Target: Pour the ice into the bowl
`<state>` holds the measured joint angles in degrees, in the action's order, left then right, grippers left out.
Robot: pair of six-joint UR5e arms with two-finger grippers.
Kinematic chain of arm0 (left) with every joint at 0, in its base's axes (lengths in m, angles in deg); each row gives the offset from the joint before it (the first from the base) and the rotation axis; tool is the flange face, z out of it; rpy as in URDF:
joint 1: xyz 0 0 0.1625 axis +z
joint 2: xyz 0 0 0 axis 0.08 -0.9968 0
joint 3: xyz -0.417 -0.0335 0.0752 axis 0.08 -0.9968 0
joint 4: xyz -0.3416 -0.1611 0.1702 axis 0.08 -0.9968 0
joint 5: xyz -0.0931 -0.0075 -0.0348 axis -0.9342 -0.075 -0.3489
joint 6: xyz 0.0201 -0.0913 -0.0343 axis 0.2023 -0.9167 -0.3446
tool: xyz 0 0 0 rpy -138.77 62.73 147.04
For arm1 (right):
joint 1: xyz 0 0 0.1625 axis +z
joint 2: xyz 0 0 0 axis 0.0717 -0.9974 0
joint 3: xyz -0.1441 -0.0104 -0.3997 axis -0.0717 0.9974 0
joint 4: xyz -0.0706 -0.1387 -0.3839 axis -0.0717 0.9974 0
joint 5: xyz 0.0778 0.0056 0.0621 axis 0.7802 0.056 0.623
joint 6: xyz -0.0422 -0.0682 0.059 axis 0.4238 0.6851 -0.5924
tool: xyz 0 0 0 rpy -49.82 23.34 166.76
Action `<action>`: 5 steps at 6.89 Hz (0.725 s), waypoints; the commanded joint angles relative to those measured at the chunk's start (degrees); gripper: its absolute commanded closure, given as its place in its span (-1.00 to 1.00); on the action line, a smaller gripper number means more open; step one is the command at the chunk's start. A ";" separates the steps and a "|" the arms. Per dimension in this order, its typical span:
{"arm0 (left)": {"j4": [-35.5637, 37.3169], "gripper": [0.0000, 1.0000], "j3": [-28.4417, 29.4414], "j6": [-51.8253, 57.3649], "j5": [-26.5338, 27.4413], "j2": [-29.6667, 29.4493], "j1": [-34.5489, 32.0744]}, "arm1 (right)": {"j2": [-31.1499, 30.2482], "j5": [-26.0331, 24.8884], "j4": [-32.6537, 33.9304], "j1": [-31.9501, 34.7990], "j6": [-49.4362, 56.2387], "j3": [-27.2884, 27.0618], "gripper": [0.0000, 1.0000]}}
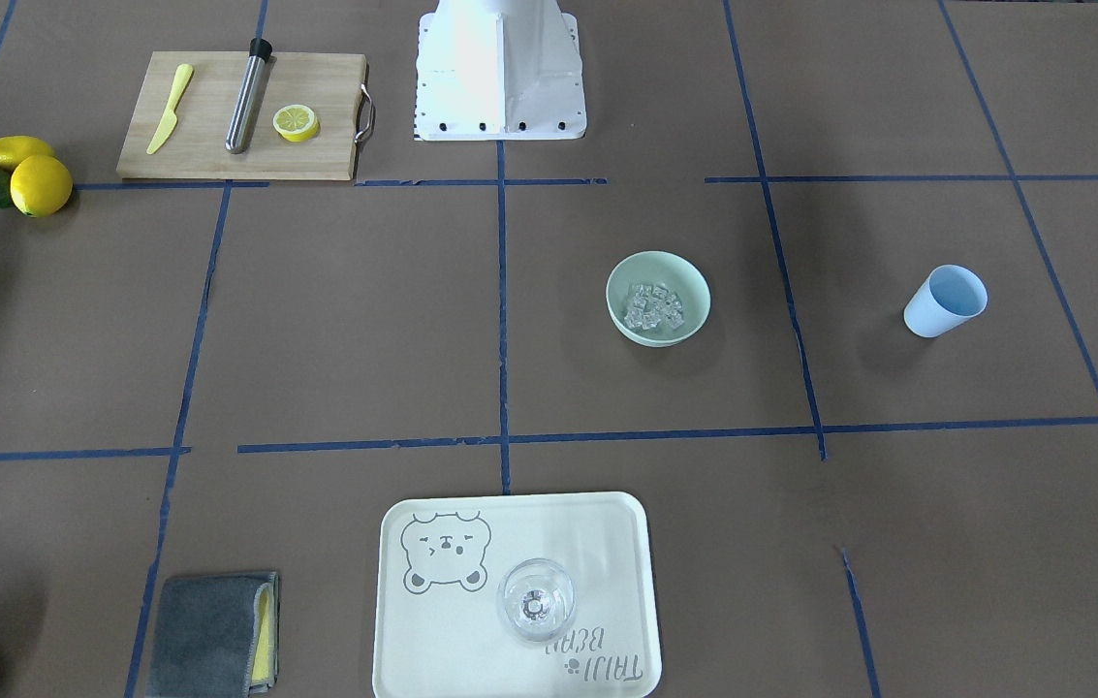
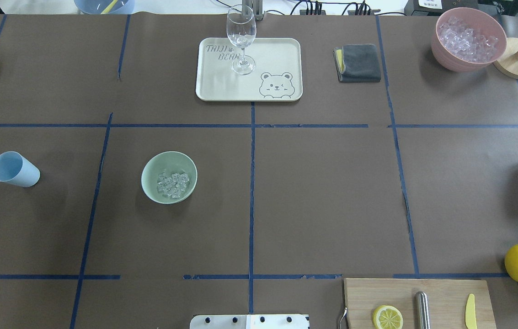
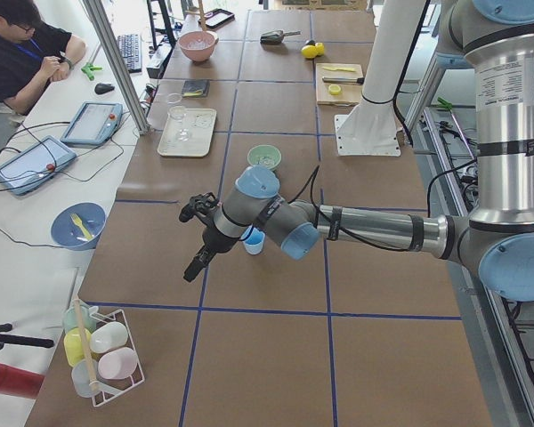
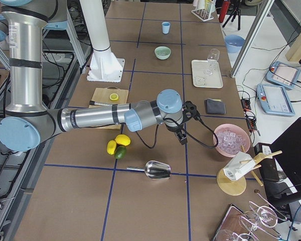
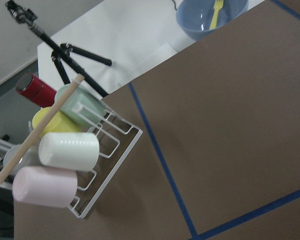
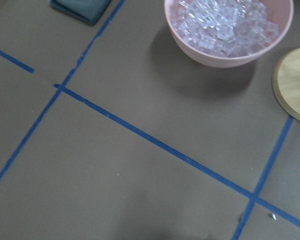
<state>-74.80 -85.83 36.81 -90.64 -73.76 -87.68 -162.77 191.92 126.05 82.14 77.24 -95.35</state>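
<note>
Ice (image 2: 173,184) is lying in the bowl (image 2: 151,171), with the cup (image 2: 14,169) at its 9 o'clock. The left gripper (image 3: 196,262) and right gripper (image 4: 181,136) are hovering far off; both are wide open. Next is probably the right gripper grasping the metal scoop.

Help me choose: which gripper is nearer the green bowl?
Left. The left gripper hangs by the blue cup near the green bowl; the right gripper is far off, by the pink bowl.

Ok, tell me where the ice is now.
In the overhead view, the ice lies inside the bowl, left of centre, with the blue cup farther left.
</note>
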 commanded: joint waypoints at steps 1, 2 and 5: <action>16.99 -1.00 1.42 2.99 -17.38 -2.96 -6.88 | 4.20 0.92 -0.10 -5.88 -9.60 -2.76 -1.00; 19.41 -1.00 1.43 3.16 -19.86 -2.01 -7.35 | 7.44 0.92 -0.10 -9.92 -15.84 -3.74 -1.00; 28.62 -1.00 1.43 19.42 -19.80 -1.03 -7.35 | 21.22 -7.38 0.16 -25.99 -44.46 -5.85 -1.00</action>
<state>-50.84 -84.44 47.45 -110.33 -74.80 -94.97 -146.97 189.13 126.11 62.57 43.54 -100.57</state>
